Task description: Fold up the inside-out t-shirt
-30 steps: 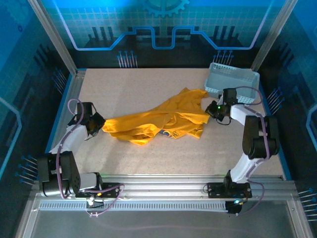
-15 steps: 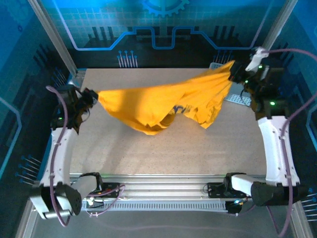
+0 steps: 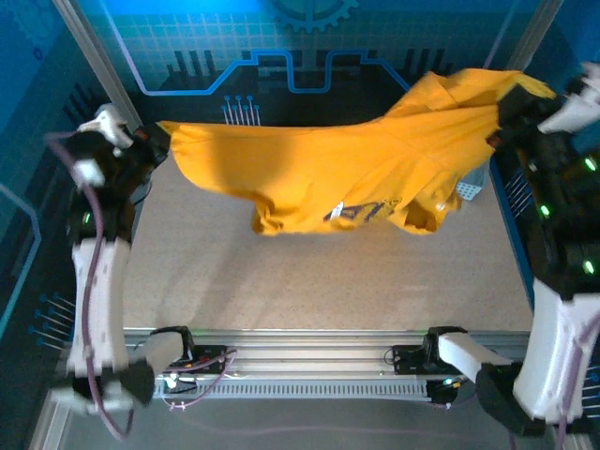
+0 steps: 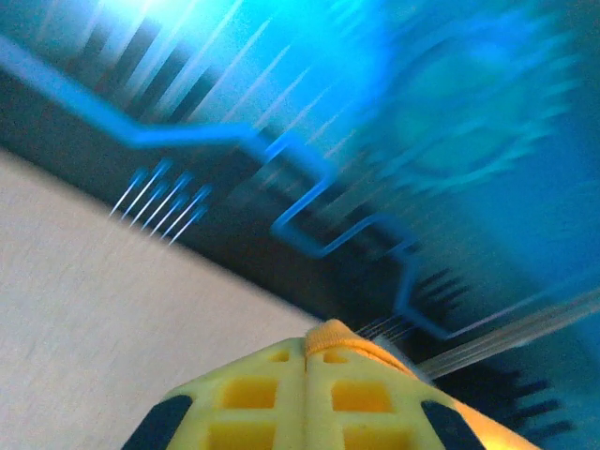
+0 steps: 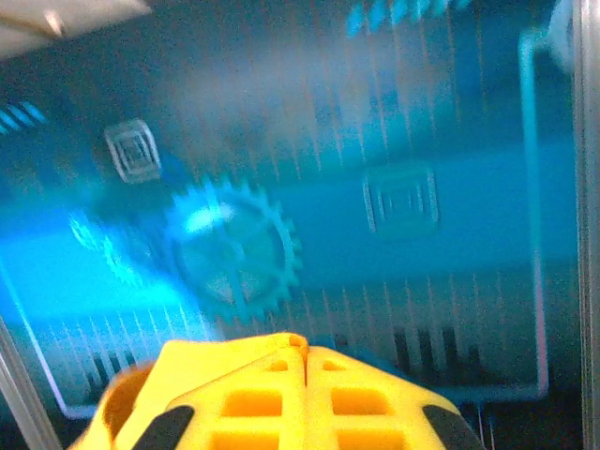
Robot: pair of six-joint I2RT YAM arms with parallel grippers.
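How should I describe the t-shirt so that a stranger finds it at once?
Look above the beige table. The t-shirt hangs stretched from the left gripper to the right gripper. It is the one mustard-yellow cloth; the basket by its right edge is pale grey.

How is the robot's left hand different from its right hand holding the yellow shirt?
The left gripper pinches a thin corner of the shirt; the right gripper grabs a thicker, bunched fold. In the top view the right gripper sits higher in the picture than the left gripper. Both are shut on the shirt, stretching it over the table.
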